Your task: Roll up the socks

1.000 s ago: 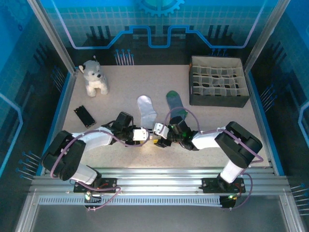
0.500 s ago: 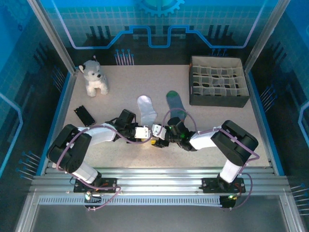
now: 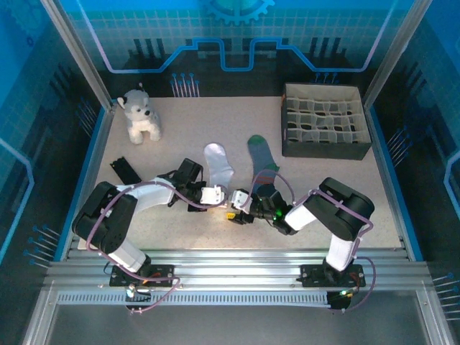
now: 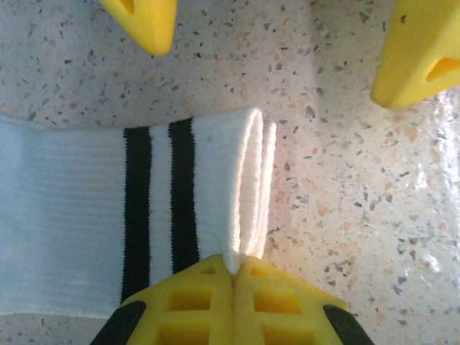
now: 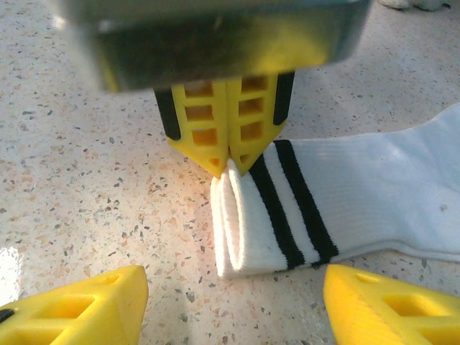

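Top cam: high behind the arm bases, looking down on the whole table (image 3: 215,118). Wrist cams: close in, opposite sides, both on the cuff of the white sock (image 4: 72,215).

Table (image 3: 187,126): pale speckled surface, beige with dark and orange flecks, glossy where the light hits.

Plush dog (image 3: 140,115): white and grey, sitting upright near the far left corner.

Divided box (image 3: 327,151): dark walls, pale grid of compartments, far right of the table; contents too small to tell.

Small black object (image 3: 124,170): flat, oblong, lying at an angle on the left side, well apart from the dog.

Back panel (image 3: 237,36): blue, grid-patterned.
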### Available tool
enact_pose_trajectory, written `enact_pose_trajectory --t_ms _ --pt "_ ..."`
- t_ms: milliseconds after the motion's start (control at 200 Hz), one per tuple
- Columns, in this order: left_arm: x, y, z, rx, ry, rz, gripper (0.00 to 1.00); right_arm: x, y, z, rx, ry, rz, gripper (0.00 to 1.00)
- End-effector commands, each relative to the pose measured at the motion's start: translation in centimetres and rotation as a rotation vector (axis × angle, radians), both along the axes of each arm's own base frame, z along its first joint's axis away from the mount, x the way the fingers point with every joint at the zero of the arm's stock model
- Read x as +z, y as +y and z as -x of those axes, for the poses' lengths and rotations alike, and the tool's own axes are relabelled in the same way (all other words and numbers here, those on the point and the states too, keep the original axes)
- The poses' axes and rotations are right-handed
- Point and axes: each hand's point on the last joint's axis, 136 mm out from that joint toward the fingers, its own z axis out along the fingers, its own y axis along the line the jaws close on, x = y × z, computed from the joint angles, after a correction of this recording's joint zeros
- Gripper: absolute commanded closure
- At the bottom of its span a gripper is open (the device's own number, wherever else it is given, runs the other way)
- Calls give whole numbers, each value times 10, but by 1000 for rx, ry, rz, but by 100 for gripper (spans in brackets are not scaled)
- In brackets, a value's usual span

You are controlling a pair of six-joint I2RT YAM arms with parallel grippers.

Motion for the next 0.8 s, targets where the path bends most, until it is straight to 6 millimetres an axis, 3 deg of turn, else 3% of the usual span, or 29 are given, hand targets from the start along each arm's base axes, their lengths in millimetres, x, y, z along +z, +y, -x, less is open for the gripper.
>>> enact_pose_trajectory --t_ms 0,230,575,795 --pt "6 -4 17 -41 122 42 100 11 7 0 13 -41 -52 34" --pt "24 -11 14 -48 202 97 100 7 10 -3 20 -75 -15 36" --pt "28 -15 13 -65 244 109 100 6 22 -4 56 -91 -3 42" --pt "30 -14 10 -54 243 119 100 5 25 -1 79 -97 -7 52"
